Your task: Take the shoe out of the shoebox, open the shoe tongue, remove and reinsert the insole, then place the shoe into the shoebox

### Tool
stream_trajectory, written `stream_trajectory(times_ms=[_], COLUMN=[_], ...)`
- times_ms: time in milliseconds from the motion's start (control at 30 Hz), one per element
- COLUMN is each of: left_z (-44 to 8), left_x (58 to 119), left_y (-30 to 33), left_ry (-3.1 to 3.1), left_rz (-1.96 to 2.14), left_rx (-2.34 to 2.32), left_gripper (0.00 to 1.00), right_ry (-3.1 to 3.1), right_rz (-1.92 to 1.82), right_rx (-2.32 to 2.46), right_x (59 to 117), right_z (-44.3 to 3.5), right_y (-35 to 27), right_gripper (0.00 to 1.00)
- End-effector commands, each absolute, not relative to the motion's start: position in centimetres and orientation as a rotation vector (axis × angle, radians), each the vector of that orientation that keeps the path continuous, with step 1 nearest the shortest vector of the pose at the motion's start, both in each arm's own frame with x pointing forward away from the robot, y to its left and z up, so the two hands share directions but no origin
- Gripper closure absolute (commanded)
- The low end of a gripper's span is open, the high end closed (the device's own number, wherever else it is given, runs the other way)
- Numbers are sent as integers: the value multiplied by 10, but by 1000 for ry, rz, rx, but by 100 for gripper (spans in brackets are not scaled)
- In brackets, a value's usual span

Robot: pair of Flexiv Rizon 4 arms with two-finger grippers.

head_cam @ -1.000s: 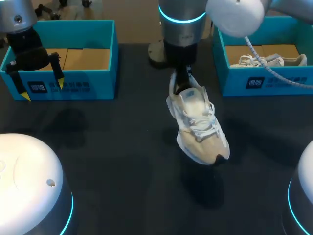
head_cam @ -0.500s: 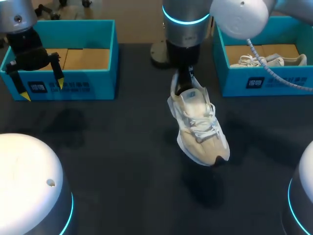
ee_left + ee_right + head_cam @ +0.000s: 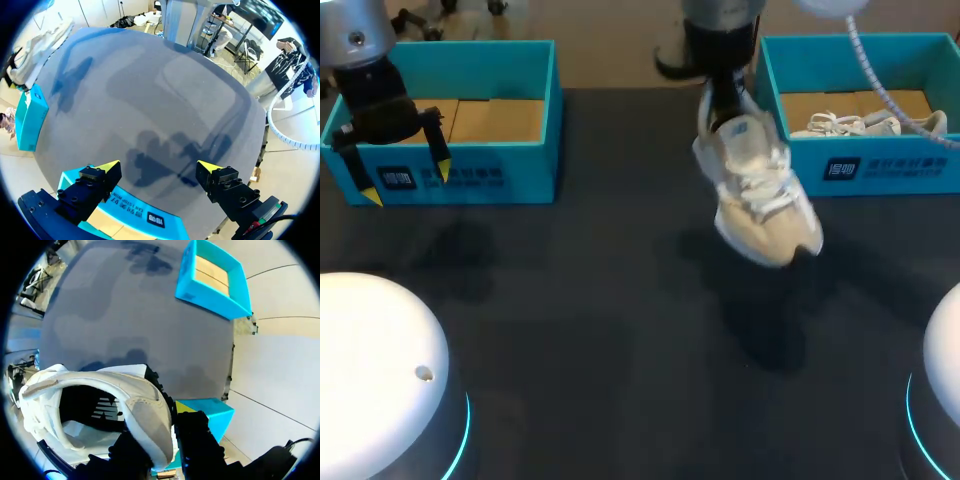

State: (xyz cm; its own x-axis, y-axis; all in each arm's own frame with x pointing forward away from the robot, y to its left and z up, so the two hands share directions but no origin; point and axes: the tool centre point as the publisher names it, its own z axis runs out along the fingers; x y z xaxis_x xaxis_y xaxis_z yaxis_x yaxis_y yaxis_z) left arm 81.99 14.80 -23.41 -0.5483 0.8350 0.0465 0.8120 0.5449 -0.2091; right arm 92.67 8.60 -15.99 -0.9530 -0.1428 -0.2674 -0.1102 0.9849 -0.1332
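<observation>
Now, shoe [image 3: 760,195]: we hold it in the air above the table [image 3: 570,300], toe hanging down, near the right box's [image 3: 880,170] front corner.
Right gripper [image 3: 723,108]: clamped on the heel collar, one finger inside, one outside.
Left gripper [image 3: 406,183]: spread wide, nothing held, at the left box's [image 3: 510,175] front wall.
Risk: our heel-only pinch may slip, and the drooping toe could catch the box wall.
Right box: a second shoe [image 3: 865,123] lying on cardboard [image 3: 810,105].
Left box: only a cardboard floor [image 3: 495,118].
</observation>
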Motion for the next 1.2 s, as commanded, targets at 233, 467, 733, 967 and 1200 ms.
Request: stream_trajectory(times_ms=[233,467,733,967,1200], left_z=[-234,-227,-214,-206,-200], left_x=[819,826,836,838,830], left_y=[148,156,186,217,233], left_ry=[-2637,-2715,-2901,-2966,-2986], left_rz=[241,265,284,212,140], left_rx=[-1416,-1223,-517,279,611], left_gripper=[0,0,0,0,0], right_ry=[2868,2877,2881,2896,2897], right_rz=[-165,-198,-192,-170,-109], right_rx=[-208,-174,-120,-65,57], right_x=[987,1027,1056,1073,1078], right_z=[-133,-124,-120,-120,-117], right_y=[34,-1,-28,-46,-69], right_gripper=[100,100,100,100,100])
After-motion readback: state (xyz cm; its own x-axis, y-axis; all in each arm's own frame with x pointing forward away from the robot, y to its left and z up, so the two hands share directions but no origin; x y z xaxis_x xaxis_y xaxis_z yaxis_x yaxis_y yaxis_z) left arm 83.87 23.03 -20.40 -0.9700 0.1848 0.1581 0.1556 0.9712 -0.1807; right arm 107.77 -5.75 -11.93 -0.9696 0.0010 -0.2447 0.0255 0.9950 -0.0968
